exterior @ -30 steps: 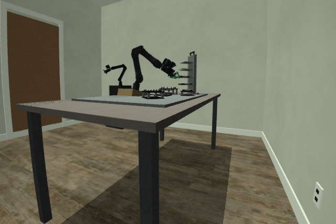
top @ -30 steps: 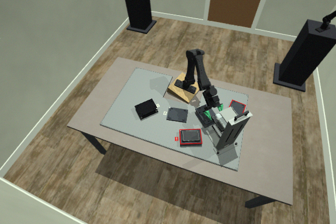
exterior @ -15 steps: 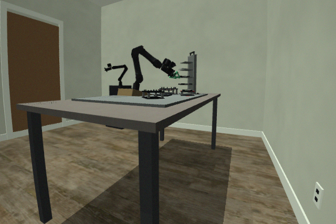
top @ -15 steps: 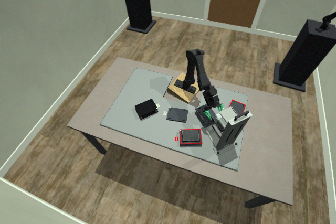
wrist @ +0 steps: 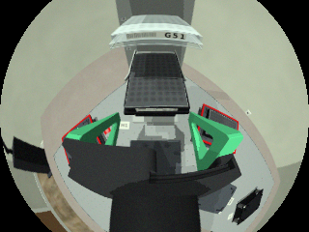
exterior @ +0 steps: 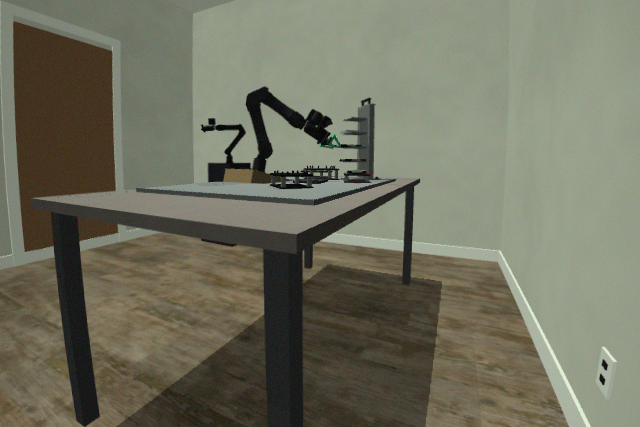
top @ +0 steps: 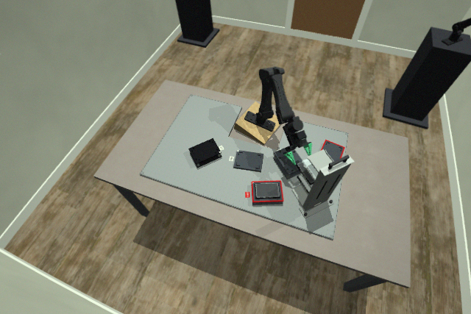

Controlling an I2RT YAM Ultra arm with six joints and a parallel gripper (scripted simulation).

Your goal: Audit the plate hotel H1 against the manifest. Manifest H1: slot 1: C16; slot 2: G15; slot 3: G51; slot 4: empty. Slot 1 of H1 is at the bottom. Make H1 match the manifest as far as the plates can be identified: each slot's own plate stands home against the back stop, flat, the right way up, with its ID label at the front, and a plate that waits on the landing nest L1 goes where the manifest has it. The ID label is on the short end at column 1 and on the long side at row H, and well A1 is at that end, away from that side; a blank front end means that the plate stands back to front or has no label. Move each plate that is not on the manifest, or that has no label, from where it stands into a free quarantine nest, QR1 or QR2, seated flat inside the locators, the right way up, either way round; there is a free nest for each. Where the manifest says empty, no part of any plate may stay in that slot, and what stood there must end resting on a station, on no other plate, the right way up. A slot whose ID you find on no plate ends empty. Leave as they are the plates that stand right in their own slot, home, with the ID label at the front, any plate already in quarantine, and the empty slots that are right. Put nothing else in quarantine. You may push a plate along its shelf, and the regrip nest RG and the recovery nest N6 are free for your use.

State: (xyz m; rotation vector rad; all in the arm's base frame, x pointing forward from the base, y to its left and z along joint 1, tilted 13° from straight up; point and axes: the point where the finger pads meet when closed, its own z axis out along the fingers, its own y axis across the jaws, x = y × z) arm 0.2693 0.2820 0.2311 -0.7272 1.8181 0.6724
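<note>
One dark plate point(wrist: 154, 84) lies straight ahead of the wide-open, empty gripper point(wrist: 154, 134), long axis running away into the hotel point(top: 330, 184) (under the white G51-labelled plate point(wrist: 156, 33)).

dark plate point(wrist: 154, 81) front label hidden

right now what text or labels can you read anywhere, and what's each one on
"G51", though the last digit is blurred: front end of the pale plate on a hotel shelf, in the wrist view.
White tags by the dark nests: too small to read.
Red tag by the red-framed nest: too small to read.
</note>
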